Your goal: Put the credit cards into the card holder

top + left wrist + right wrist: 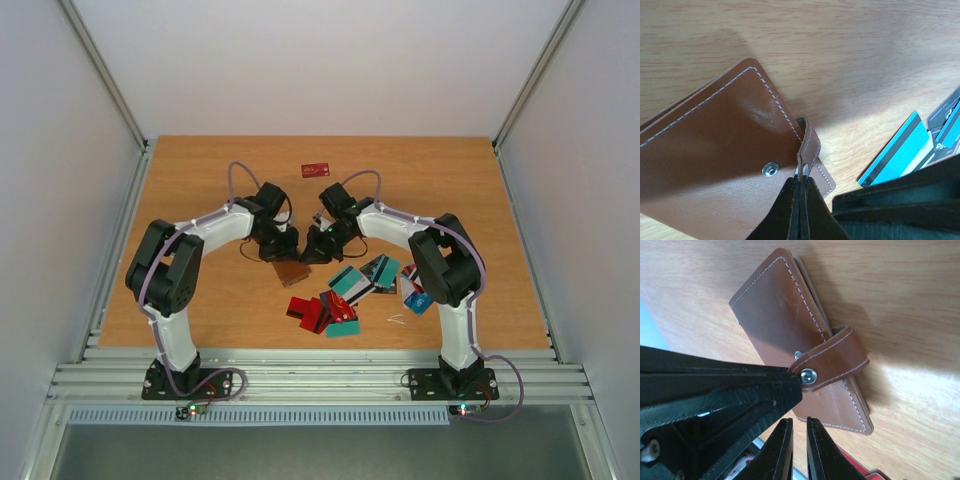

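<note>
Left gripper [800,200]: I see it pinched on the strap [809,147] of the card holder [715,155].
Right gripper [799,445]: almost together, holding nothing, just beside the card holder.
Card holder: on the table [200,180].
Credit cards [350,290]: lying near it.

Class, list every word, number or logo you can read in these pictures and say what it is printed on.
No text can be read for certain.
Red card at the far side: pale print, too small to read.
Cards at the left wrist view's right edge: white lettering, blurred and cut off.
Card holder: no lettering, only a stud.
</note>
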You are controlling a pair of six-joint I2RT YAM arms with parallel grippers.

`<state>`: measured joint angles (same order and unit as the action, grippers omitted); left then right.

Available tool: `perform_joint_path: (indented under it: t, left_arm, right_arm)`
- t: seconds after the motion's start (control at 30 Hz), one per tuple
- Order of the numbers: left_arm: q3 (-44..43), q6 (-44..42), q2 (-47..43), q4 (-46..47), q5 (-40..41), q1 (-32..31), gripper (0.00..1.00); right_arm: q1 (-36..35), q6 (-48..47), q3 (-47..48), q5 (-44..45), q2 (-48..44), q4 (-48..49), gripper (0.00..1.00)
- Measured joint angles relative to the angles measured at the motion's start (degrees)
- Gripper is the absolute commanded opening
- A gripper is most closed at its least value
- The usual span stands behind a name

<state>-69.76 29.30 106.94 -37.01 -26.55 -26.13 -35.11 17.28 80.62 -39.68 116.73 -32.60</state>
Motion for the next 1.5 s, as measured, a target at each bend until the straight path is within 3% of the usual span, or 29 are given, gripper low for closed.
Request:
perform_joint_path:
  t: [0.33, 1.5]
  left_arm:
    - [-2.19, -1.70, 1.27, -1.42, -0.26, 0.17, 0.00]
    - [-7.08, -7.80, 5.22, -8.20, 1.95, 1.68, 0.00]
  right_arm:
    - [-0.09, 0.24, -0.68, -0.79, 3.98, 2.36, 0.10]
    - [-0.11, -0.44, -1.20, -1.09, 4.15, 3.30, 0.09]
